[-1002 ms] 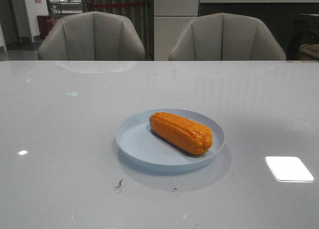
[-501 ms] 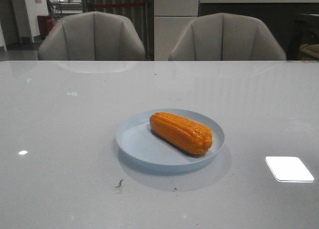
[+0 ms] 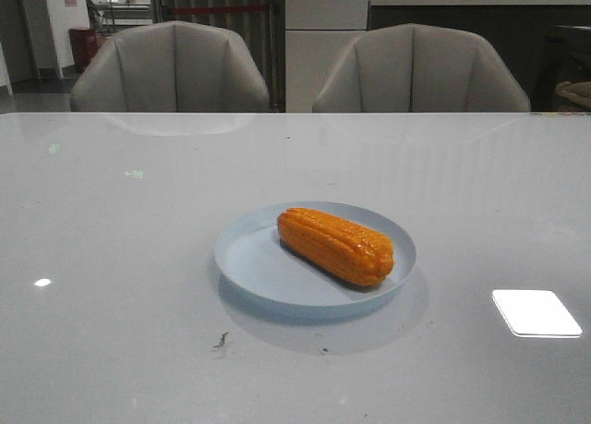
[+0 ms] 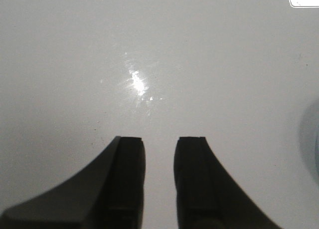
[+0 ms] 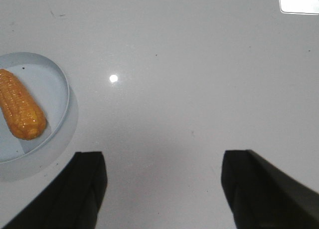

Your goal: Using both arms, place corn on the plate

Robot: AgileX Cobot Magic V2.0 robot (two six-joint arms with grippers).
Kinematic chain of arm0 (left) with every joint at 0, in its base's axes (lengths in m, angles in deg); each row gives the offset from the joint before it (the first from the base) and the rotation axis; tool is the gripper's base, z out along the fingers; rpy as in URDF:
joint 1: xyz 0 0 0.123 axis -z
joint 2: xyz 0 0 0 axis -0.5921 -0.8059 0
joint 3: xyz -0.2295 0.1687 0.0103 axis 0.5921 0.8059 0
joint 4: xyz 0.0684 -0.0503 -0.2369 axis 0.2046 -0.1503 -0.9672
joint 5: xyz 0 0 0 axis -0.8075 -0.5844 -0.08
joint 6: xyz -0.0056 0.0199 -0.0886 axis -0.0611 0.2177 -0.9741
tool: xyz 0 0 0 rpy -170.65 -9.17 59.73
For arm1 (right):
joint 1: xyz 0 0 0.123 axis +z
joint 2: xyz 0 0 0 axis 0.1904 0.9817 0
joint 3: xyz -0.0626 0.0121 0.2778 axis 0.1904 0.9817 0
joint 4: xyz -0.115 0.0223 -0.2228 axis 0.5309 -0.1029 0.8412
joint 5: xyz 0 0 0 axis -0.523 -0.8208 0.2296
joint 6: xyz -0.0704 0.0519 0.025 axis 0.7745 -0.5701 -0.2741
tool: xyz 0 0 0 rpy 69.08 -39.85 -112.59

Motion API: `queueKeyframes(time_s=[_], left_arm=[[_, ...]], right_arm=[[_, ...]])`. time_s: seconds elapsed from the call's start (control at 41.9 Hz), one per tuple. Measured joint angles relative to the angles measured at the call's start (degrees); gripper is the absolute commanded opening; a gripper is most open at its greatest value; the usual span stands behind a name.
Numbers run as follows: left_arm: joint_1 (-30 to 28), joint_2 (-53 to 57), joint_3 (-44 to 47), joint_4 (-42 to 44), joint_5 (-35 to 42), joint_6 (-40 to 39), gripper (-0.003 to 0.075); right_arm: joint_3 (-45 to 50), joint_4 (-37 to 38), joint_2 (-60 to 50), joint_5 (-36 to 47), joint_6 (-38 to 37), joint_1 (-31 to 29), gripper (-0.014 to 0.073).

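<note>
The orange-yellow corn (image 3: pixel 334 246) lies on its side on the pale-blue plate (image 3: pixel 254 262) in the middle of the table, slightly right of the plate's centre. Both also show in the right wrist view, the corn (image 5: pixel 20 112) on the plate (image 5: pixel 56 84). My right gripper (image 5: pixel 162 156) is wide open and empty over bare table, well apart from the plate. My left gripper (image 4: pixel 159 139) is empty, its jaws a narrow gap apart, over bare table. Neither arm shows in the front view.
Two grey chairs (image 3: pixel 171 68) (image 3: pixel 420 68) stand behind the far edge of the glossy grey table (image 3: pixel 111 221). A bright reflection (image 3: pixel 536 313) lies at the front right. A small dark mark (image 3: pixel 220 339) is in front of the plate.
</note>
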Motion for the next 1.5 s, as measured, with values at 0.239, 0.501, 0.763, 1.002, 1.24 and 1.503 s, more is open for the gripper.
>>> queueKeyframes(time_s=[0.239,0.501,0.763,1.002,1.24,1.503], left_arm=[[0.00,0.00,0.00,0.00,0.00,0.00,0.0094],[0.00,0.00,0.00,0.03,0.00,0.00,0.0094],[0.14,2.08,2.07,0.15,2.14,0.00,0.0094],[1.51,15.88,15.19,-0.35,19.33,0.00,0.0094],[1.51,33.41,34.89,-0.35,37.62,0.00,0.0094],[1.51,51.82,53.15,-0.35,46.08,0.00,0.0094]], right_arm=[[0.00,0.00,0.00,0.00,0.00,0.00,0.0591],[0.00,0.00,0.00,0.00,-0.11,0.00,0.0591],[0.00,0.00,0.00,0.00,-0.11,0.00,0.0591],[0.00,0.00,0.00,0.10,-0.11,0.00,0.0591],[0.00,0.00,0.00,0.10,-0.11,0.00,0.0591],[0.00,0.00,0.00,0.10,-0.11,0.00,0.0591]])
